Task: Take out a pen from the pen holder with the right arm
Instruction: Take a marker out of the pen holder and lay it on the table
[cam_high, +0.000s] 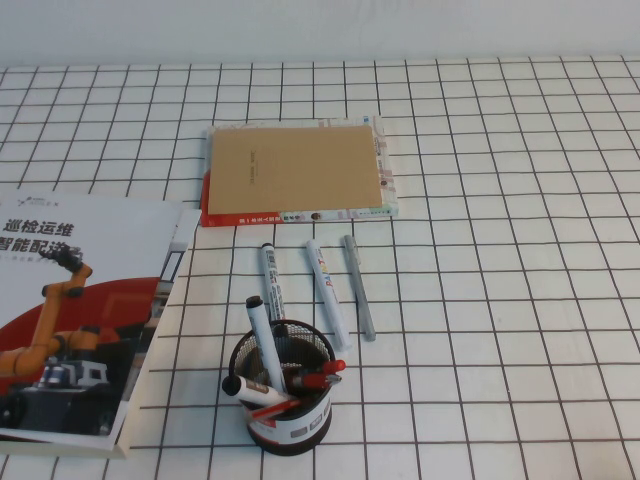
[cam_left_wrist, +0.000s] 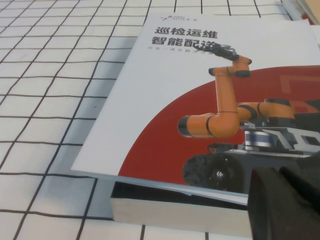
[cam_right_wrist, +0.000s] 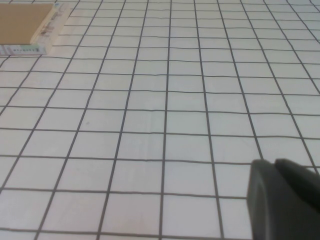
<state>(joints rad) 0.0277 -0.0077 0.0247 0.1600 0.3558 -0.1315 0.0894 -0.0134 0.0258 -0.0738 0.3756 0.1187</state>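
- Closest to you in the high view, the black mesh pen holder (cam_high: 285, 405) stands upright near the front of the desk (cam_high: 520, 300), a little left of centre. Its pens (cam_high: 262, 335) stick out: one white barrel with a black cap leans up, and red-capped ones tilt low across the rim.
- Just behind it, three more lie loose on the grid, side by side and apart: a marker (cam_high: 272, 280), a white pen (cam_high: 328, 290) and a grey pen (cam_high: 358, 287).
- Further back a brown-covered book (cam_high: 295, 172) lies flat, and a booklet (cam_high: 70, 320) sits on your left.
- Only the high view gives you the holder and the loose pens.
- In the left wrist view, the left gripper (cam_left_wrist: 280, 175) hangs over the booklet's corner, dark and close to the lens. You cannot tell whether it is released or clenched.
- That same view reads the cover best: "巡检运维", then "智能配" and a last character partly covered by the printed orange robot arm.
- The print on the book's spine, the marker barrel and the holder's white band is too small to read.
- In the right wrist view, the right gripper (cam_right_wrist: 272, 167) sits over bare grid, jaws clenched with nothing between them, and the book's corner is well off.
- The holder shows nowhere in that view, so you cannot tell how far it lies from those jaws.
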